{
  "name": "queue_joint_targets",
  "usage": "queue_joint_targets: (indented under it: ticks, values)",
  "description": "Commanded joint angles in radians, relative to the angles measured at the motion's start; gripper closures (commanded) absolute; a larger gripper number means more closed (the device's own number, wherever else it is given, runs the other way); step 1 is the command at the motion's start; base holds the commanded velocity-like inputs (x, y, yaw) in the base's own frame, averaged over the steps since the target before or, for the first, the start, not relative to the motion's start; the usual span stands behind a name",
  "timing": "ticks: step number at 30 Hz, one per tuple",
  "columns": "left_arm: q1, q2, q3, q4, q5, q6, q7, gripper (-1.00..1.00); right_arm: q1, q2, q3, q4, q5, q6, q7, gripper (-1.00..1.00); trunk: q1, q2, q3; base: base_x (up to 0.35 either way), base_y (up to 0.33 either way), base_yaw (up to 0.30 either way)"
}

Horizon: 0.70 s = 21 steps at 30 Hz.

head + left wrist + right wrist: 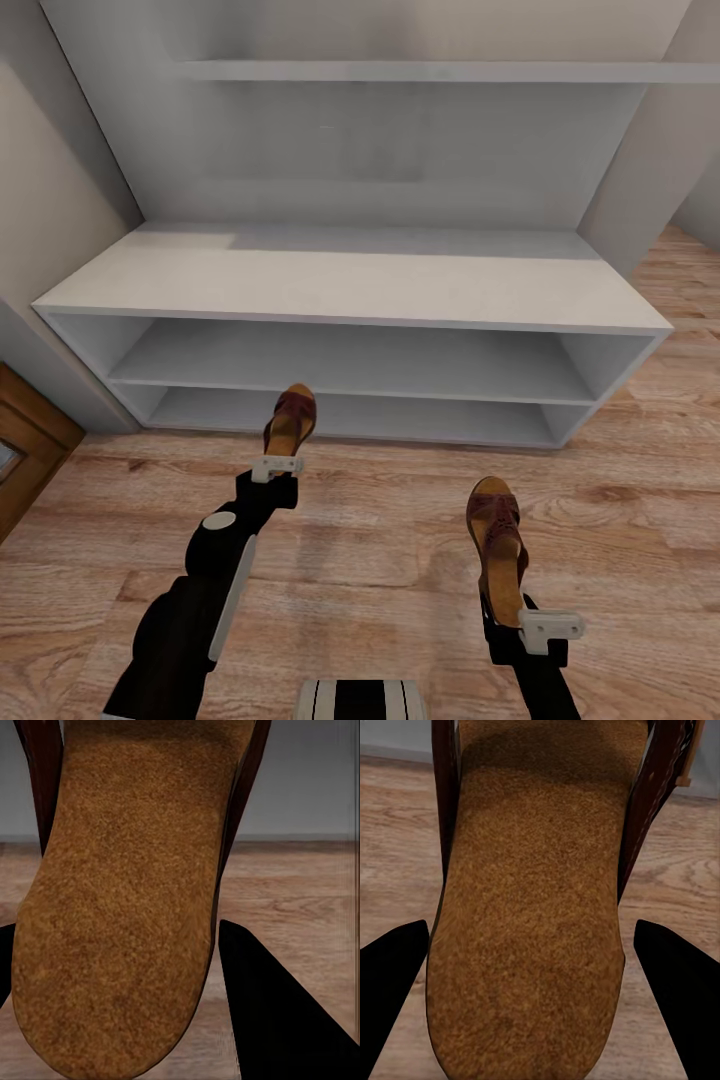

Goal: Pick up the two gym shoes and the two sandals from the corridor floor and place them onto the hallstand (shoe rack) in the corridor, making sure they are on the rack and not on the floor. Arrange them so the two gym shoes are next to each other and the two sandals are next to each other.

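Note:
Two dark brown sandals with tan footbeds are held off the corridor floor (400, 540). My left gripper (278, 464) is shut on one sandal (292, 418), whose toe points at the lower tiers of the hallstand (360, 282). My right gripper (520, 618) is shut on the other sandal (497, 540), farther back from the rack. In the left wrist view the footbed (120, 907) lies beside a black finger (285, 1020). In the right wrist view the other footbed (529, 922) sits between two black fingers (390, 990). The gym shoes are out of view.
The hallstand's flat top, two shoe tiers (350, 365) and high shelf (420, 72) hold nothing. A brown wooden door panel (28, 445) stands at the left by the wall. My base (360, 700) shows at the bottom edge.

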Motion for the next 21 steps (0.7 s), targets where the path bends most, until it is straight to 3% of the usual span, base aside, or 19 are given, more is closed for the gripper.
queue_joint_targets:
  ticks: [1,21]
  values:
    - [0.000,0.000,-0.003,0.000,-0.006,0.001,-0.002,1.00,0.000,0.000,0.000,0.000,-0.001,0.000,0.001,1.00,0.000,0.000,0.000,0.000,0.000,0.000]
    - [-0.001,0.000,-0.013,-0.015,-0.001,0.005,-0.002,1.00,0.000,0.001,0.000,0.001,0.000,0.000,-0.002,1.00,0.000,0.000,0.000,0.000,0.000,0.000]
